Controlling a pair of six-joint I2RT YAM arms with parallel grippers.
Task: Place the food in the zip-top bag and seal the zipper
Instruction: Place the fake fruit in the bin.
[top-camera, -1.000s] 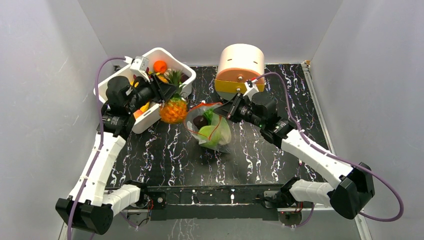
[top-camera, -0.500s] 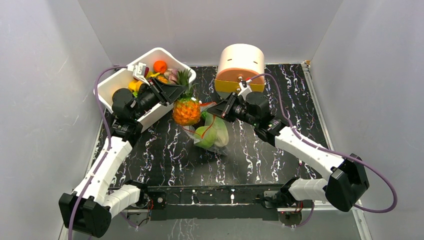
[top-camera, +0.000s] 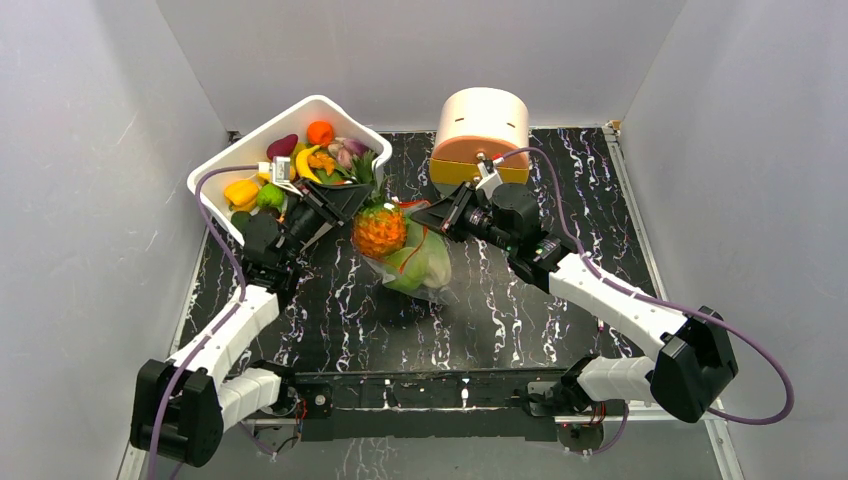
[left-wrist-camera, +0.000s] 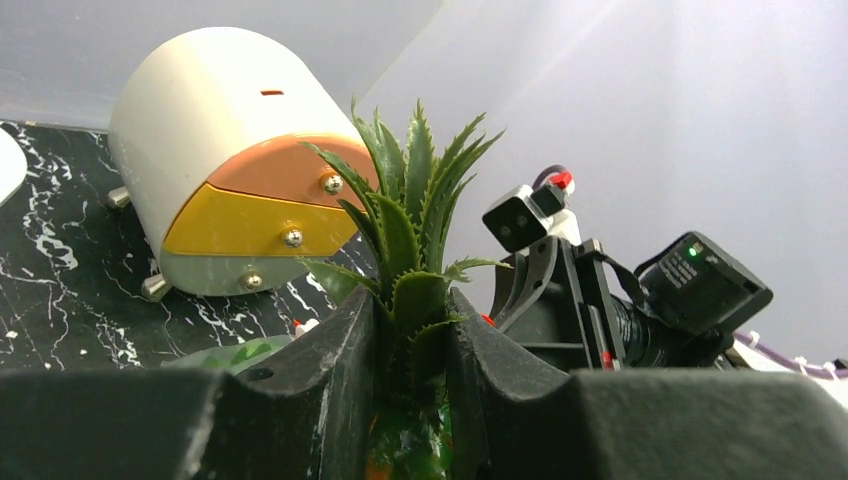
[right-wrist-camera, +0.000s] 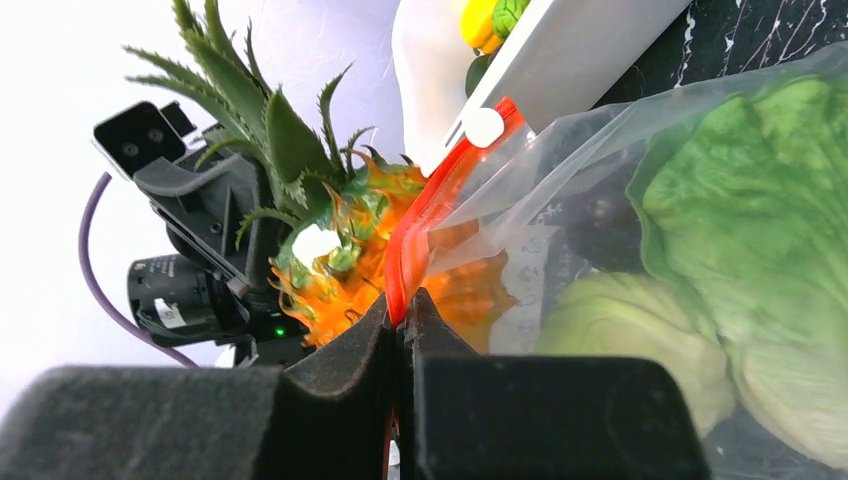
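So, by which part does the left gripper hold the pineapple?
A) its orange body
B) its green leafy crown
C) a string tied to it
B: in the left wrist view the left gripper is shut on the base of the green leaves of the pineapple.

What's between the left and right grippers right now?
The pineapple, held by its crown in the left gripper, and the zip-top bag mouth, its zipper pinched by the right gripper. Seen in top external view.
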